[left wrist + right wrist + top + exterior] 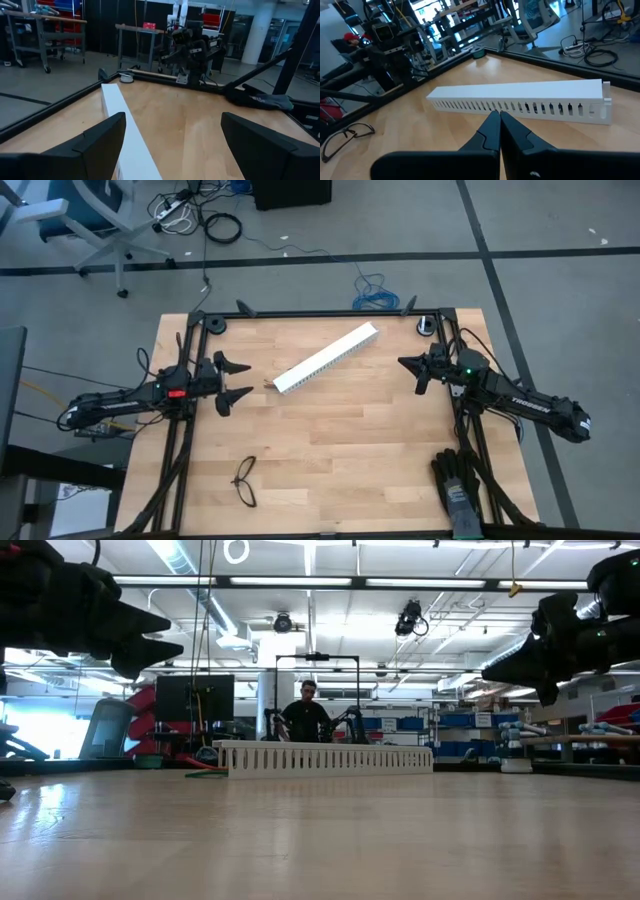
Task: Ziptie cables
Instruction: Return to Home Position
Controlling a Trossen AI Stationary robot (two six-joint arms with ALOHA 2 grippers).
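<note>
The ziptie shows in none of the views. My left gripper (240, 380) hovers open above the table's left side, its fingers pointing toward the wide white slotted strip (326, 358); in the left wrist view (172, 145) the strip's end (125, 130) lies just ahead between the fingers. My right gripper (405, 363) hovers shut above the right side, pointing at the strip, which shows in the right wrist view (520, 100) beyond the closed fingertips (499, 117). Both grippers hang clear of the table in the low view.
The white slotted strip lies slanted across the table's middle-far part. Black thin-framed glasses (245, 480) lie near the near-left edge. A dark glove (458, 480) rests at the near-right corner. A black frame (330, 312) rims the table. A person (305, 715) stands beyond the far edge.
</note>
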